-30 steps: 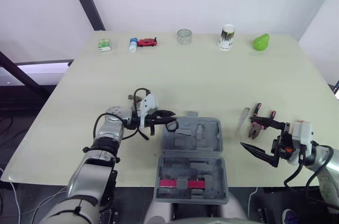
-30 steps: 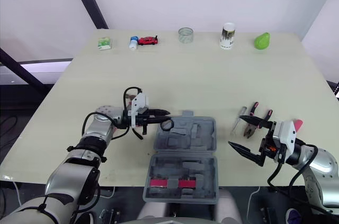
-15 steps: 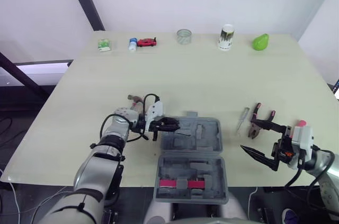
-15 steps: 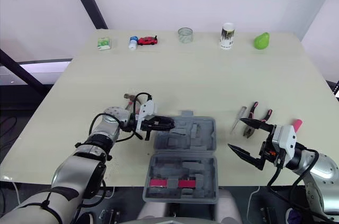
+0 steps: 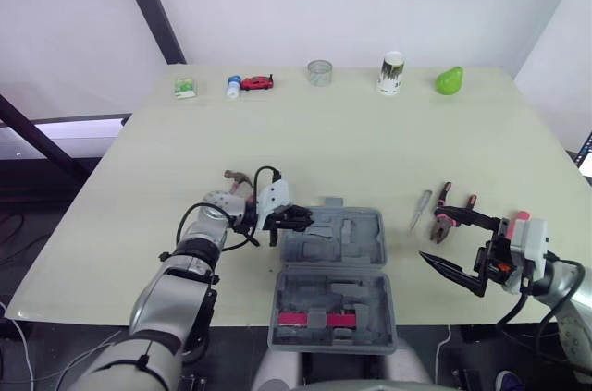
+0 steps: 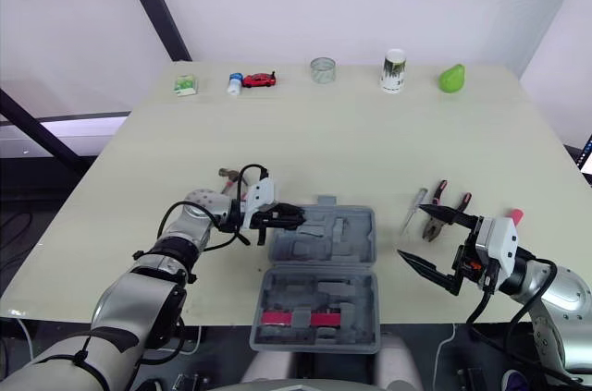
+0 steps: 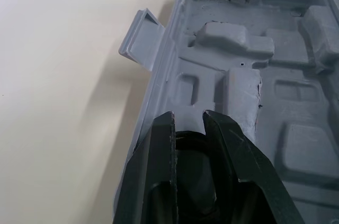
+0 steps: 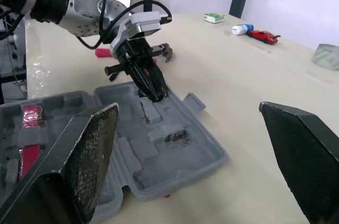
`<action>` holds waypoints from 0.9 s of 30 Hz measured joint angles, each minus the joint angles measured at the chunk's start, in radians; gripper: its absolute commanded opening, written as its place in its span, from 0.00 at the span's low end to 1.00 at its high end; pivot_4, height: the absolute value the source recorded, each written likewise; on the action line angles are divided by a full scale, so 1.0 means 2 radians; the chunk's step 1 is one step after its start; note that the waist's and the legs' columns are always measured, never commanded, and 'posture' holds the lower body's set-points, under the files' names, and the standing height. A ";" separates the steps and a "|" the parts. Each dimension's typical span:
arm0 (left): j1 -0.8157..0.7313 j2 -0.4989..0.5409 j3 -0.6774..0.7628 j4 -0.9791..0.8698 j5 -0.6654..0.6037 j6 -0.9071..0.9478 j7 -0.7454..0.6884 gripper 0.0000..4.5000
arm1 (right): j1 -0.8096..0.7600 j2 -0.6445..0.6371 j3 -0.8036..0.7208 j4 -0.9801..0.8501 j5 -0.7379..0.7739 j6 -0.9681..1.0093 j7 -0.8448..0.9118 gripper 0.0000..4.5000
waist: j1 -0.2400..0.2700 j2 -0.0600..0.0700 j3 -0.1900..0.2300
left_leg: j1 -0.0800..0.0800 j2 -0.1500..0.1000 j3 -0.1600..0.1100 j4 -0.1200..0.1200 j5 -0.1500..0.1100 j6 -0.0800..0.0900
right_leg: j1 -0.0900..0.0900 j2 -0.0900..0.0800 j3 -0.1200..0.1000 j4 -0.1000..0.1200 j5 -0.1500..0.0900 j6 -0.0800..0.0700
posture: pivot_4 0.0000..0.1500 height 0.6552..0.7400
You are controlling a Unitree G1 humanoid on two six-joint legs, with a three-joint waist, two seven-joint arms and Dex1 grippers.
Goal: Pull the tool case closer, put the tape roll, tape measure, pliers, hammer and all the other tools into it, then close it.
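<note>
The grey tool case (image 5: 381,257) lies open at the table's front centre, its moulded tray facing up. My left gripper (image 5: 300,218) rests at the tray's left rim, part open around the black tape roll (image 7: 186,143), which sits between its fingers (image 7: 161,144). The hammer (image 5: 235,175) lies on the table just behind my left forearm. At the front right my right gripper (image 5: 458,245) stands wide open and holds nothing. The red-handled pliers (image 5: 449,194) and a small screwdriver (image 5: 421,209) lie just beyond it.
Along the far edge stand a green box (image 5: 185,86), a small bottle and red toy car (image 5: 256,82), a glass cup (image 5: 320,71), a can (image 5: 392,72) and a green pear (image 5: 450,80). The case's front half holds a red strip (image 5: 314,320).
Over the last second my left gripper moved down to the tape roll at the case's left rim, uncovering the hammer behind it. The right gripper stayed put; the camera shifted slightly.
</note>
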 measured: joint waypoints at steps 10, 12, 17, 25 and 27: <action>0.088 0.008 0.081 -0.224 -0.126 0.159 0.002 0.20 | -0.002 0.001 0.008 0.009 0.010 0.012 -0.005 1.00 | -0.001 -0.001 0.001 | -0.005 0.002 0.000 0.000 0.000 0.000 | -0.005 -0.001 0.000 0.000 0.000 0.000 | 1.00 1.00; 0.148 0.029 0.105 -0.345 -0.168 0.231 0.026 0.20 | 0.001 0.001 0.002 0.031 0.007 0.011 -0.011 1.00 | -0.003 0.000 0.001 | -0.005 0.002 0.000 -0.001 0.000 0.000 | -0.005 -0.001 0.001 -0.001 0.000 0.000 | 1.00 1.00; 0.307 0.084 0.188 -0.508 -0.218 0.325 0.094 0.20 | 0.035 0.023 -0.035 0.082 -0.004 -0.011 -0.044 1.00 | -0.006 0.000 0.001 | -0.005 0.001 0.000 -0.002 0.000 0.000 | -0.005 -0.005 0.001 -0.001 0.000 0.000 | 1.00 1.00; 0.507 0.111 0.312 -0.544 -0.223 0.327 0.163 0.26 | 0.119 0.033 -0.124 0.165 -0.014 -0.079 -0.068 1.00 | -0.001 0.000 0.002 | -0.004 0.001 0.001 -0.003 0.000 0.000 | -0.005 -0.009 0.001 -0.002 -0.001 -0.002 | 1.00 1.00; 0.520 0.108 0.318 -0.540 -0.222 0.317 0.171 0.36 | 0.122 0.032 -0.133 0.178 -0.013 -0.088 -0.067 1.00 | 0.001 -0.001 0.002 | -0.004 0.001 0.001 -0.003 0.000 0.000 | -0.005 -0.009 0.002 -0.002 -0.001 -0.002 | 1.00 1.00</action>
